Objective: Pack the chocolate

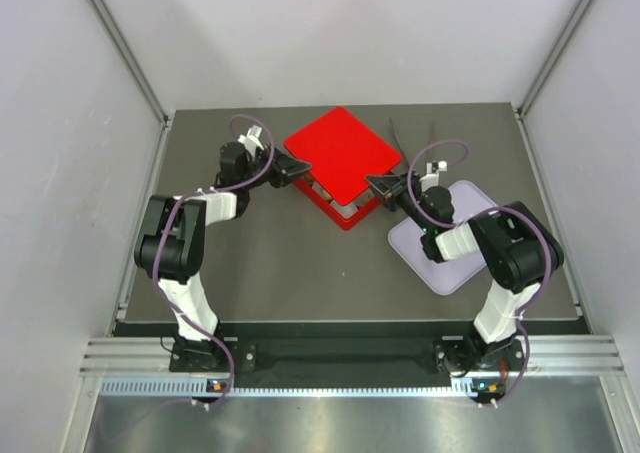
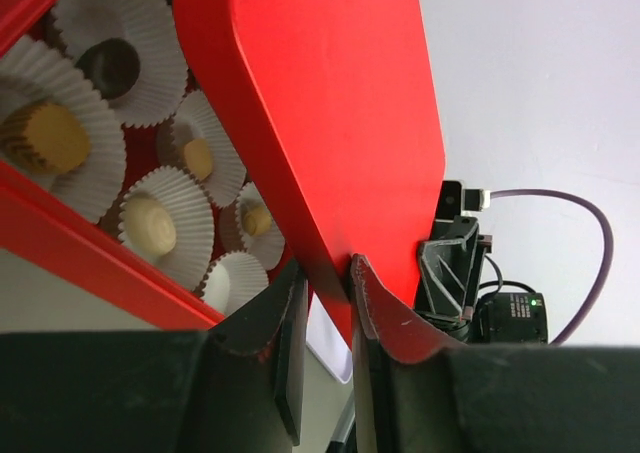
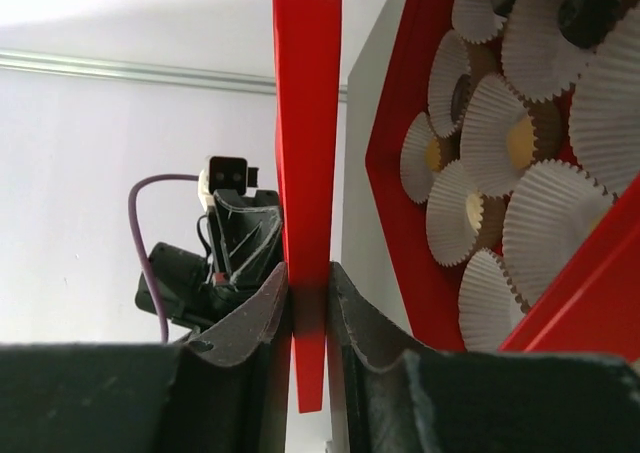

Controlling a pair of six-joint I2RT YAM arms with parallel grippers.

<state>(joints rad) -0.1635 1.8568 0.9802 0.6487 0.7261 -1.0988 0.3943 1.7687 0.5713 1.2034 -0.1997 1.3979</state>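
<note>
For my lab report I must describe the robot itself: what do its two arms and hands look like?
The left arm and right arm have white links and bulky black joints. A thin purple cable loops along each towards the wrist. The left hand and right hand each have two black, curved fingers.

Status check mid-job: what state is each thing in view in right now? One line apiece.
red lid: off the box, held above it by adjacent edges.
red box: open, lid not seated.
chocolates: sitting in cups inside the box.
paper cups: upright in the box, those in view filled.
left gripper: shut on the lid's edge.
right gripper: shut on the lid's edge.
lavender tray: flat on the table, partly under the right arm.
</note>
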